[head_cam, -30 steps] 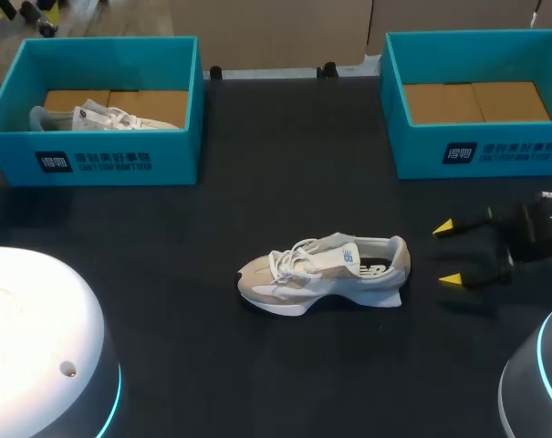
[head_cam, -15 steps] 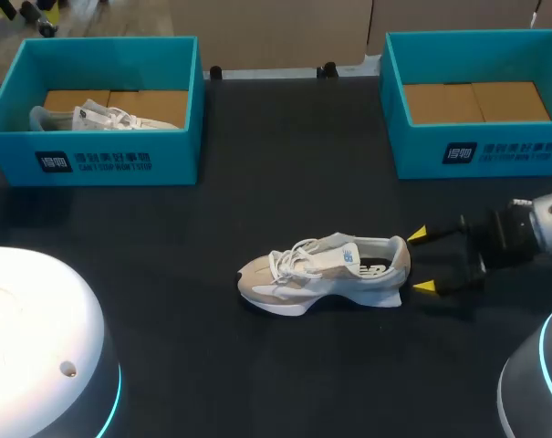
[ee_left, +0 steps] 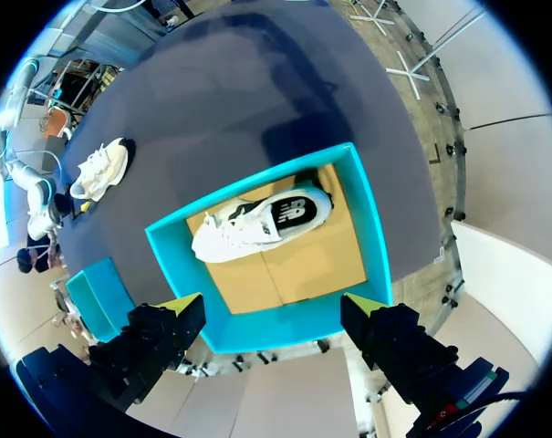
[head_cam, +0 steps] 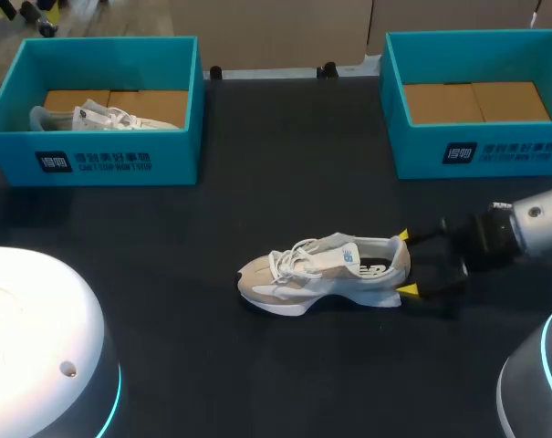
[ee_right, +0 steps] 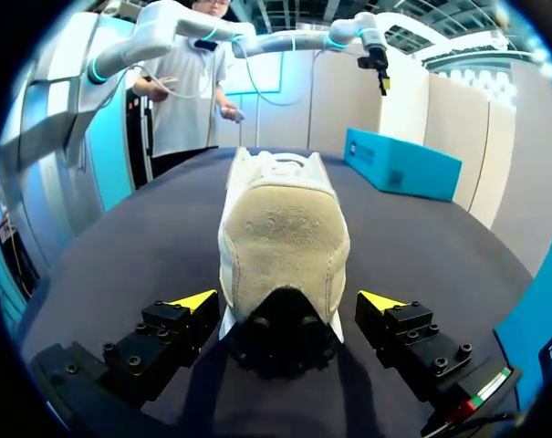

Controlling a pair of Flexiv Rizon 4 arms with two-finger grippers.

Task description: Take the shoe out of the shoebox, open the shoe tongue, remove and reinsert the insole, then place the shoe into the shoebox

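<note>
A beige and white shoe (head_cam: 321, 272) lies on its sole in the middle of the black table, toe pointing left. My right gripper (head_cam: 405, 264) is open at its heel, one yellow tip on each side. In the right wrist view the heel (ee_right: 285, 239) sits between the open fingers (ee_right: 195, 300), with a small gap on both sides. My left gripper (ee_left: 271, 306) hangs open high over the left teal shoebox (ee_left: 276, 330), which holds a second shoe (ee_left: 257, 219). From up there the table shoe (ee_left: 98, 169) shows far off.
The left shoebox (head_cam: 111, 164) with the other shoe (head_cam: 102, 117) stands at the back left. A right shoebox (head_cam: 481, 151) at the back right holds only its cardboard floor. My arms' white bases fill the front corners.
My right gripper has moved left across the table, from well clear of the shoe to straddling its heel. The shoe has not shifted.
</note>
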